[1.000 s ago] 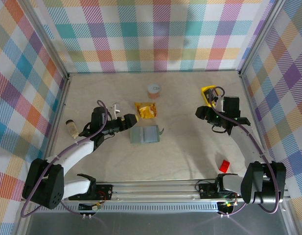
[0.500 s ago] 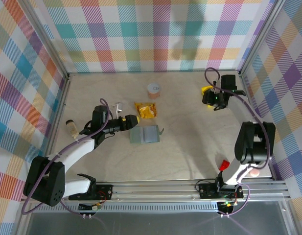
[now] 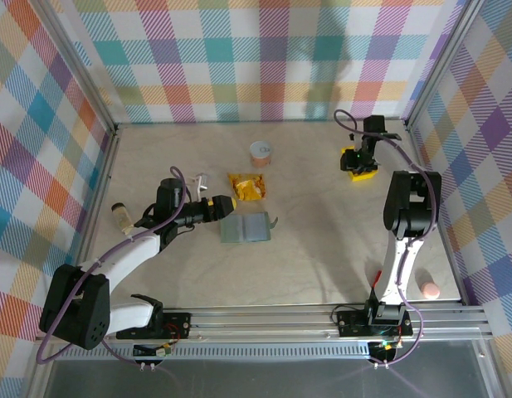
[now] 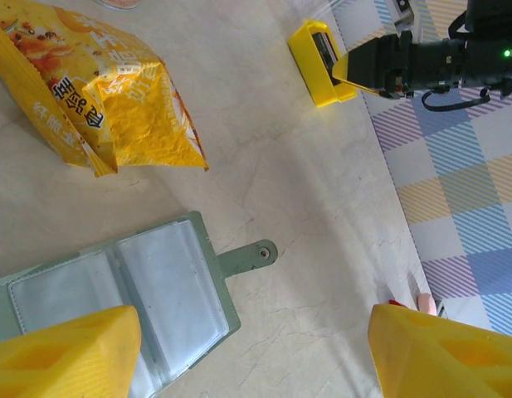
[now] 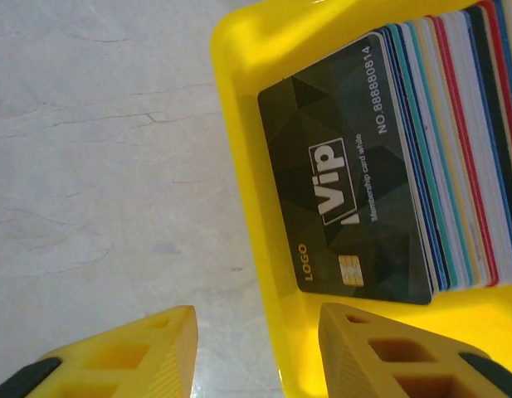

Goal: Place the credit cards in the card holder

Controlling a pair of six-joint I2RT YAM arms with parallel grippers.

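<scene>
The black credit card (image 5: 351, 178) in the yellow tray (image 5: 239, 50) read "ViP", "LOGO", "Membership card". The right gripper (image 5: 256, 332) held its jaws apart; the left gripper (image 4: 251, 332) held its jaws wide.

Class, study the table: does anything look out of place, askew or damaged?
Nothing is spilled or broken. The crumpled snack packet beyond the open card holder looks stray; the credit cards stand tidily in their yellow tray.

Card holder (image 3: 245, 227): table (image 3: 322, 249) centre. Packet (image 3: 248, 186): just behind it. Cards (image 5: 355, 178): stacked in tray (image 5: 239, 50), far-right corner.
</scene>
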